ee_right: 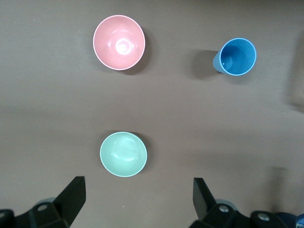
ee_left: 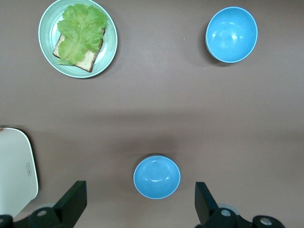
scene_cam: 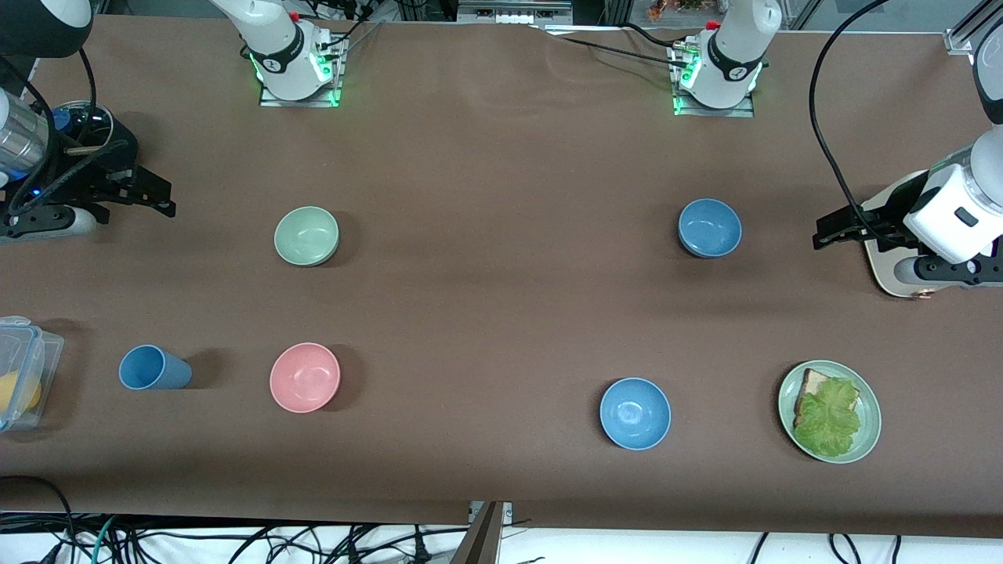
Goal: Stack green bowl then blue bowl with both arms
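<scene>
I judge nothing stacked yet: the glossy mint-green bowl [scene_cam: 306, 235] sits empty, the slate-blue bowl [scene_cam: 709, 227] level with it, well apart toward the left arm's end, while right gripper [scene_cam: 149, 196] and left gripper [scene_cam: 832, 229] hover spread, empty.

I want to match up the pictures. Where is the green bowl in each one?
Front view: the green bowl sits toward the right arm's end, farther from the camera than the pink bowl.
Left wrist view: not in it.
Right wrist view: the bowl shows low in the picture, centered above the open right gripper.
Shared landmark: the pink bowl.
</scene>
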You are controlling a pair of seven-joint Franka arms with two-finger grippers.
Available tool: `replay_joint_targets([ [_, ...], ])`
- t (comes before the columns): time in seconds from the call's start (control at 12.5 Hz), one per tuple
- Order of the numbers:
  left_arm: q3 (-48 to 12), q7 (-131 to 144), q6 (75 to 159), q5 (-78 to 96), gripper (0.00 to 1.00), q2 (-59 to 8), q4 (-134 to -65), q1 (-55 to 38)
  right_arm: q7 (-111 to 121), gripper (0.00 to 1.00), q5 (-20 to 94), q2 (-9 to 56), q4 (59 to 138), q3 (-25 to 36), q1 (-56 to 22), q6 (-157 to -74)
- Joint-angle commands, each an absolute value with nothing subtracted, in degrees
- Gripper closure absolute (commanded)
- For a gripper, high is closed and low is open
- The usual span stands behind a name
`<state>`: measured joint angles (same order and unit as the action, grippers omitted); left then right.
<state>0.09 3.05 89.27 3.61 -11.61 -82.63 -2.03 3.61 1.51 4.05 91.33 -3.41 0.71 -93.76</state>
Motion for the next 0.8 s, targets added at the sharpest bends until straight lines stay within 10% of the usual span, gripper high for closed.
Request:
replay_joint_targets([
  [0.0,0.2,3.3,88.4,2.5,0.00,-11.6,-82.0,-2.3,4.5,0.00,3.1,3.9,90.7,-2.6,1.1,-93.0],
  [0.72,0.2,3.8,88.5,2.4,0.00,-11.7,-82.0,-3.3,4.5,0.00,2.5,-0.7,106.6,-2.0,1.1,-99.6],
])
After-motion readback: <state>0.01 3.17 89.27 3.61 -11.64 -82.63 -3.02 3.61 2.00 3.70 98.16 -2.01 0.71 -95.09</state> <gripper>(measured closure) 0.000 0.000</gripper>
